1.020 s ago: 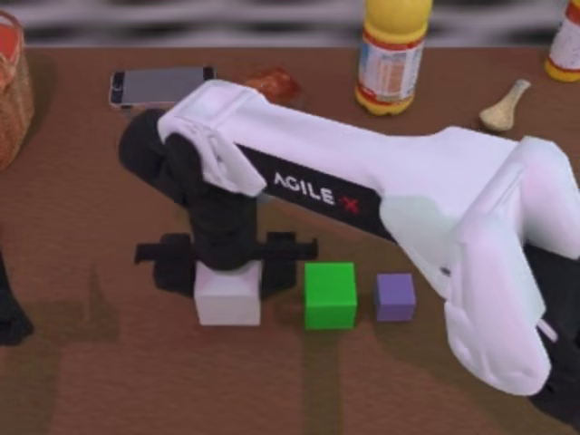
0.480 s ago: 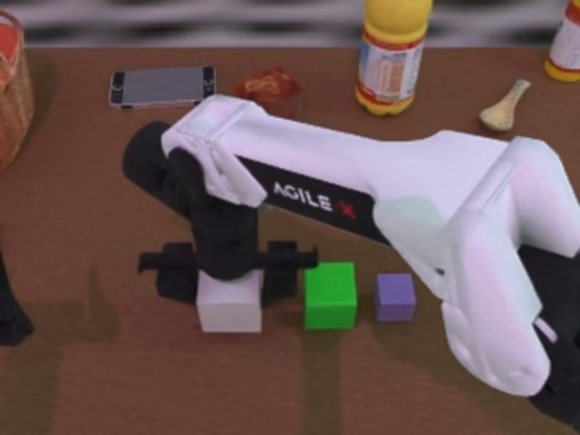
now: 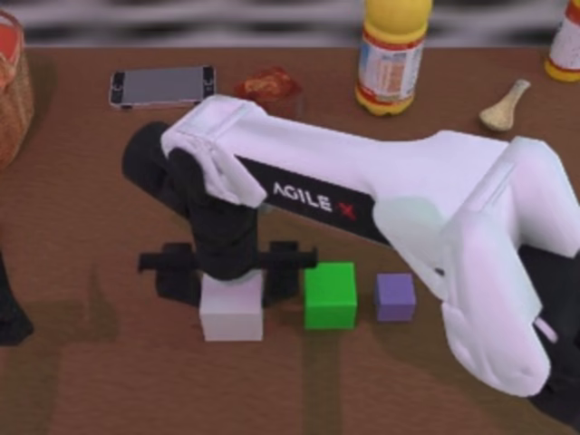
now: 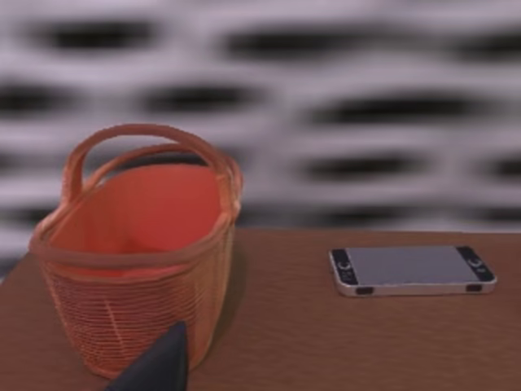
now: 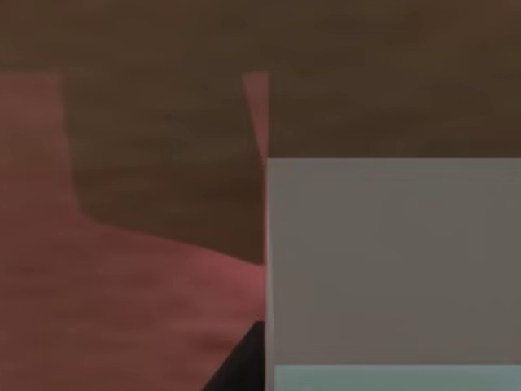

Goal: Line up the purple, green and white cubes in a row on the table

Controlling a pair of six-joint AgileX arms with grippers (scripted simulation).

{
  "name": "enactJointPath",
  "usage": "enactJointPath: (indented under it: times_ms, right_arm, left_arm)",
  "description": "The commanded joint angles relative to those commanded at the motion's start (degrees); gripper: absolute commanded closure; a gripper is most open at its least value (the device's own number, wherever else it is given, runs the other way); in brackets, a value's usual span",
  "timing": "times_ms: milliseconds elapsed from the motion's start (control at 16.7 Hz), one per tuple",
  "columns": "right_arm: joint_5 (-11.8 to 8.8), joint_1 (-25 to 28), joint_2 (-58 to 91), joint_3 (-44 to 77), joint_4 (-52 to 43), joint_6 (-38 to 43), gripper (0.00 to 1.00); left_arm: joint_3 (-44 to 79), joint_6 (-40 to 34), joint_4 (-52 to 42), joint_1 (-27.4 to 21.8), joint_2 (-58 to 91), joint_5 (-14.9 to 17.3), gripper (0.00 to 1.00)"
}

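The white cube [image 3: 232, 313] rests at the left end of a row on the table [image 3: 109, 381]. The green cube [image 3: 330, 295] comes after it, and the small purple cube [image 3: 395, 297] is at the right end. My right arm reaches across from the right, and its gripper [image 3: 230, 272] hangs over the white cube with a jaw on each side, shut on it. In the right wrist view the white cube [image 5: 391, 261] fills the lower right of the frame, and a dark fingertip [image 5: 244, 362] lies against its side. My left arm [image 3: 9, 317] is parked at the left edge.
An orange basket [image 3: 11, 86] stands at the back left, with a phone [image 3: 163, 86] and a reddish translucent block [image 3: 269, 83] beside it. Along the back right are a yellow bottle [image 3: 391, 54], a pale scoop-like object [image 3: 506, 107] and another bottle [image 3: 566, 45].
My right arm's wrist has shifted a little toward the table's front. The white cube has moved the same way, slightly forward and right. The green and purple cubes have stayed put.
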Motion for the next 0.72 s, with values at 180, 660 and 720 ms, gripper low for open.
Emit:
enactJointPath:
  times_ms: [180,660,720]
  right_arm:
    - [0.0,0.0,0.0,0.0,0.0,0.0,0.0]
    - [0.0,-0.1,0.0,0.0,0.0,0.0,0.0]
    - [0.0,-0.1,0.1,0.2,-0.2,0.0,0.0]
  left_arm:
    - [0.0,0.0,0.0,0.0,0.0,0.0,0.0]
    - [0.0,0.0,0.0,0.0,0.0,0.0,0.0]
    - [0.0,0.0,0.0,0.0,0.0,0.0,0.0]
